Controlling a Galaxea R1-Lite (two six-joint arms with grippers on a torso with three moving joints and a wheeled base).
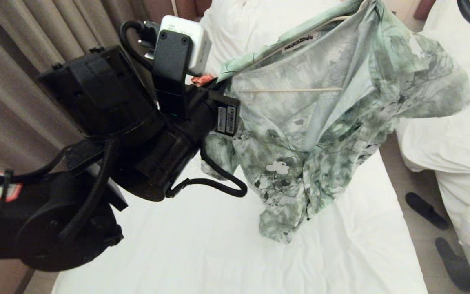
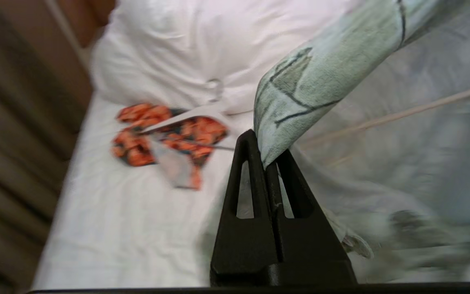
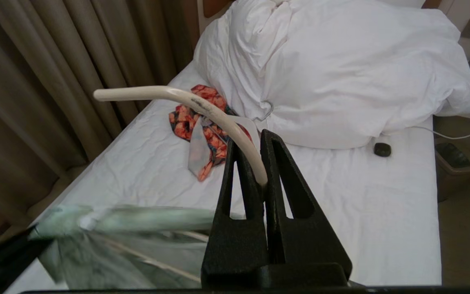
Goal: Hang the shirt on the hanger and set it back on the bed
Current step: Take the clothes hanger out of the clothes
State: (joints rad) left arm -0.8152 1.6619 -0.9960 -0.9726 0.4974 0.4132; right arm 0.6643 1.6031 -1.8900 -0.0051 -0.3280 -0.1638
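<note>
The green-and-white printed shirt hangs in the air above the bed, draped over the thin cream hanger, whose lower bar shows through the open front. My left gripper is shut on a folded edge of the shirt at its left side; in the head view the left arm hides the fingers. My right gripper is shut on the stem of the hanger's curved hook, with the shirt hanging below it.
An orange-and-black garment on a thicker white hanger lies near the big white pillows. A small black object rests on the sheet. Curtains run along the left; another bed and dark slippers are right.
</note>
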